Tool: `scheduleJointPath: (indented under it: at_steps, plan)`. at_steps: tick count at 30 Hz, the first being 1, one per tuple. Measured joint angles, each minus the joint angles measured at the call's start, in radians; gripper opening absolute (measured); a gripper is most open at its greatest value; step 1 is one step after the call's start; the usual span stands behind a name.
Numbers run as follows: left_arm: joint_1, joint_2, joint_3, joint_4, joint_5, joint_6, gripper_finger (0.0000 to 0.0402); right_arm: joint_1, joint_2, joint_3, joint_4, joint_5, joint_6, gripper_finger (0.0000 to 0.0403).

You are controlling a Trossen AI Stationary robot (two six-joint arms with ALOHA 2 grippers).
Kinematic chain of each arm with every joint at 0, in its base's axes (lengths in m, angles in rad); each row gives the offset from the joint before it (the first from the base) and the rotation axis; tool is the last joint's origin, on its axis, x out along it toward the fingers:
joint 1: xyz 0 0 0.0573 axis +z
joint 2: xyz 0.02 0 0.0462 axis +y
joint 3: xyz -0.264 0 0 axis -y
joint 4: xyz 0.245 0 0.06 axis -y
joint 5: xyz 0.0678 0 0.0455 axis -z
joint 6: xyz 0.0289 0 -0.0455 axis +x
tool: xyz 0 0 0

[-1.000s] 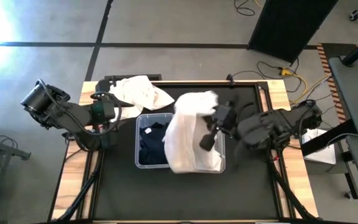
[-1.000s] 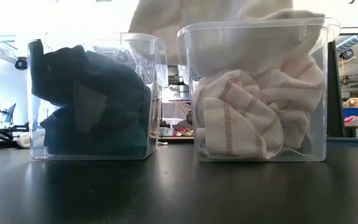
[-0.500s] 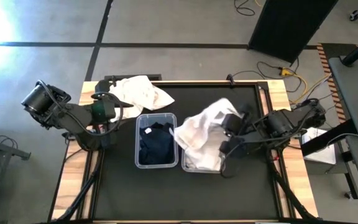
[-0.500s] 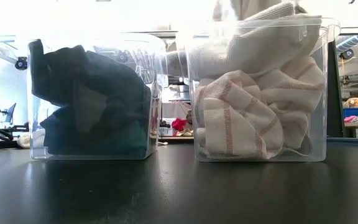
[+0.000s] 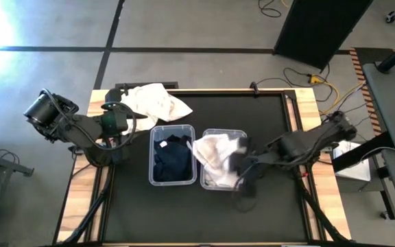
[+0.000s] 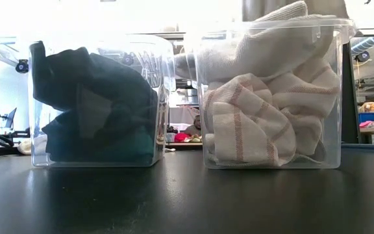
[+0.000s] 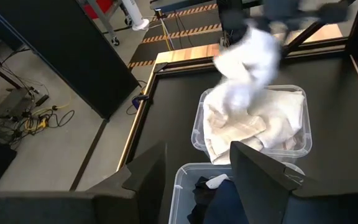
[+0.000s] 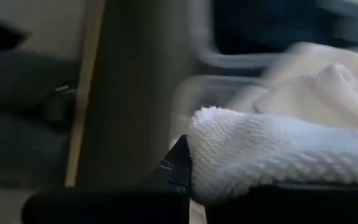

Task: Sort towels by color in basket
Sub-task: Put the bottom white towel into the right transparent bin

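Right gripper (image 5: 237, 165) is pressing a white towel (image 5: 214, 152) into the right bin (image 5: 242, 135).

Taking the right bin as landmark: the right fingers (image 8: 178, 168) are clamping shut on the white towel just above its heap of cream towels (image 6: 265, 123). Just beside that bin, the left bin (image 5: 153, 180) is holding dark towels (image 5: 171, 155). Another white towel (image 5: 153, 101) is lying on the surface (image 5: 204, 213), well apart from the right bin, near the left gripper (image 7: 194, 177), whose fingers are standing apart and holding nothing.
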Motion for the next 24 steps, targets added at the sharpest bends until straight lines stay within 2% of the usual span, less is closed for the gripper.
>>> scheduleJointPath:
  at_steps: [5, 10, 17, 21, 24]
  plan:
    - [0.0, 0.0, -0.006, 0.001, 0.0, 0.0, 0.0162, -0.018, 0.105, -0.023, 0.232, -0.256, -0.171, 0.0012]
    - [0.0, 0.0, -0.022, 0.0, 0.0, 0.0, 0.0162, -0.107, 0.213, -0.03, 0.246, -0.262, -0.215, 0.0012]
    - [0.0, 0.0, -0.039, -0.002, 0.0, -0.001, 0.0162, -0.275, 0.307, -0.113, 0.149, -0.259, -0.139, 0.0012]
    - [0.0, 0.0, -0.039, -0.002, 0.0, -0.003, 0.0162, -0.287, 0.351, -0.171, 0.196, -0.258, -0.139, 0.0013]
    - [0.0, -0.001, -0.039, -0.003, 0.0, 0.0, 0.0162, -0.274, 0.385, -0.177, 0.243, -0.309, -0.159, 0.0024]
